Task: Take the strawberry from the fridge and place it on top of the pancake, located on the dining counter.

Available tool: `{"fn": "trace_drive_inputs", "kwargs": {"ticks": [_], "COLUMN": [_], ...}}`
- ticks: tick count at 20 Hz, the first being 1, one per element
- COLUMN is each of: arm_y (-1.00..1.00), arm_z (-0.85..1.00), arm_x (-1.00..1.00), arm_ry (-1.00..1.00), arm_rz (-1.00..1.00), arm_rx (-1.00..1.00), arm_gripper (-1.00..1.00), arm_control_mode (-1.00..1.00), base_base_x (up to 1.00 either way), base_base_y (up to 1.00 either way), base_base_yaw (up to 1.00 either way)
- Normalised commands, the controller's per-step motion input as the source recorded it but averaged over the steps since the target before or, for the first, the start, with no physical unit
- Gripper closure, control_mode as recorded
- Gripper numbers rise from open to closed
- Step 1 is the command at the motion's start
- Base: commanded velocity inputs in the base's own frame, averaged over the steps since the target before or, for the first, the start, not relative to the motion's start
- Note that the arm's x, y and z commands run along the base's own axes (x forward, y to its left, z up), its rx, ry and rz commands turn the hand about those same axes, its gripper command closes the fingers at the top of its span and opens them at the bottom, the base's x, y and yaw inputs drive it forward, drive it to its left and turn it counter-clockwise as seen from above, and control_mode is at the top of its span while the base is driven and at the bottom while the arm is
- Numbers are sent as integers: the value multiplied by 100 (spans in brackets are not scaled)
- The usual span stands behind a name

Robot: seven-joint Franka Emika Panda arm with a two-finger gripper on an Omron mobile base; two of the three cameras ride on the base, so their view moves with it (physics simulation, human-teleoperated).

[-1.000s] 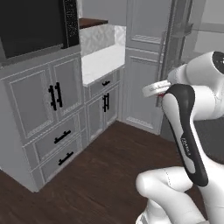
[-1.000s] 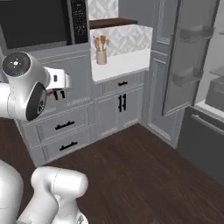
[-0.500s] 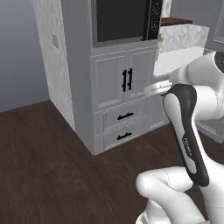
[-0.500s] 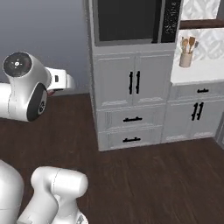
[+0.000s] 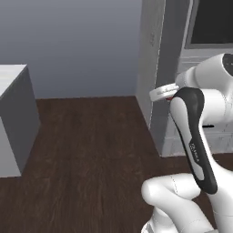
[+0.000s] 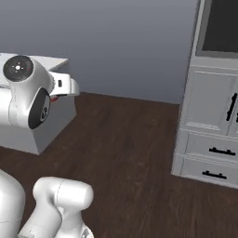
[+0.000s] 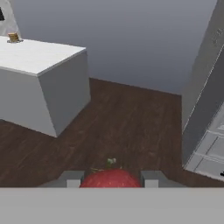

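In the hand view the red strawberry point(image 7: 111, 179) sits between my two dark fingertips point(image 7: 72, 178), and my gripper point(image 7: 111, 180) is shut on it, held high over the dark wood floor. A sliver of the strawberry's red point(image 6: 54, 98) shows under the hand in the right base view. The dining counter point(image 7: 39, 56), white-topped with plain grey sides, stands ahead to the left, also seen as a grey block point(image 5: 16, 119) in the left base view. A small golden-brown object point(image 7: 14, 38) rests on its far end, too small to tell whether it is the pancake. The fridge is out of view.
A tall light grey cabinet point(image 6: 211, 125) with a dark oven window, panelled doors and black-handled drawers stands on the right. Its side panel point(image 5: 161, 68) is well away from my arm. Dark wood floor point(image 7: 127, 118) stretches between it and the counter, with a blue-grey wall behind.
The whole picture has swung as the base turned: the cabinets slid off to the right and the dining counter came into view on the left. The gripper keeps its hold on the strawberry.
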Motion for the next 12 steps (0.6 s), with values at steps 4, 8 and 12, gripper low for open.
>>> {"fn": "trace_drive_inputs", "kwargs": {"ticks": [4,8,12], "arm_y": [0,0,0], "arm_z": [0,0,0], "arm_x": [0,0,0], "arm_ry": [0,0,0], "arm_rz": [0,0,0], "arm_rx": [0,0,0], "arm_gripper": [100,100,100], "arm_control_mode": [100,100,100], "base_base_x": [28,98,100], "base_base_y": [20,-8,-34], "base_base_yaw": [63,43,29]}}
